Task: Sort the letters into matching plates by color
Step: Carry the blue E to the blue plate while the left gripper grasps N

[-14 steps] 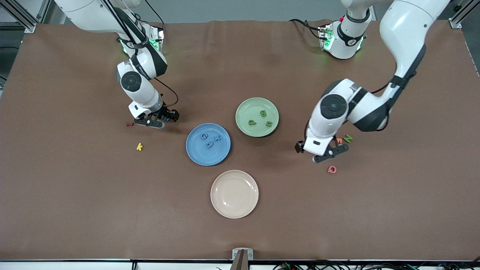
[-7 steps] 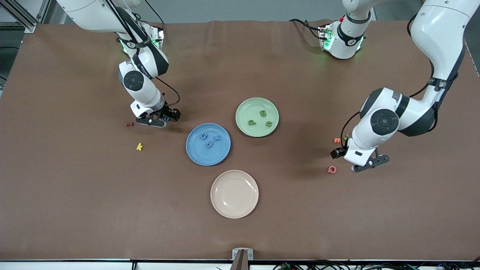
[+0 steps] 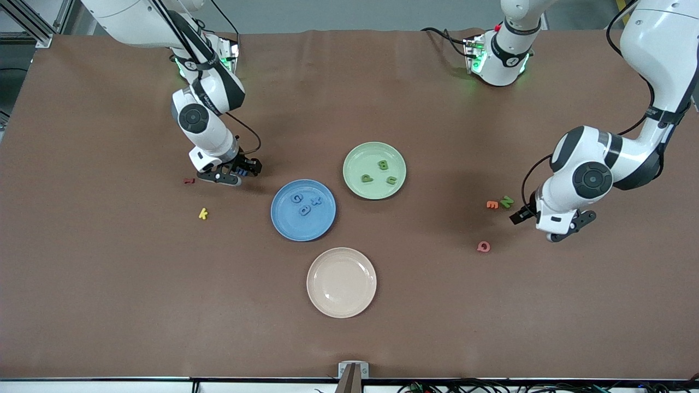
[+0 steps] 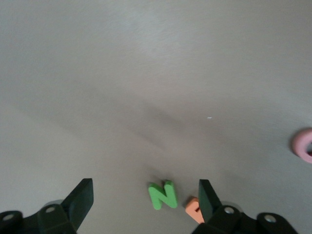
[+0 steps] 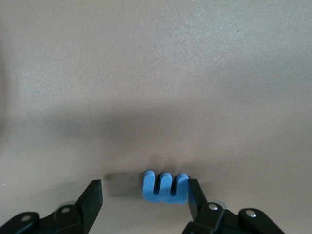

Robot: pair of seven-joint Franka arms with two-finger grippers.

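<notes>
The blue plate (image 3: 292, 226) holds three blue letters (image 3: 304, 211). In the pale green plate (image 3: 357, 158) lie three green letters (image 3: 383, 164). A blue letter (image 5: 165, 187) lies on the table between the fingers of my right gripper (image 5: 145, 192), against one finger with a gap to the other; that gripper (image 3: 232, 174) is low and open. A green N (image 4: 162, 195) lies on the table below and to one side of the wide open jaws of my left gripper (image 4: 145, 192). My left gripper (image 3: 554, 232) is beside the N (image 3: 507, 201), toward the left arm's end.
An orange E (image 3: 492, 204) lies just beside the N, and a pink Q (image 3: 483, 246) lies nearer the front camera. A cream plate (image 3: 341, 282) sits nearest the camera. A yellow k (image 3: 203, 213) and a small red letter (image 3: 189, 180) lie near my right gripper.
My left arm has swung past the N and E toward its own end of the table, leaving both letters in clear view. My right gripper has barely moved.
</notes>
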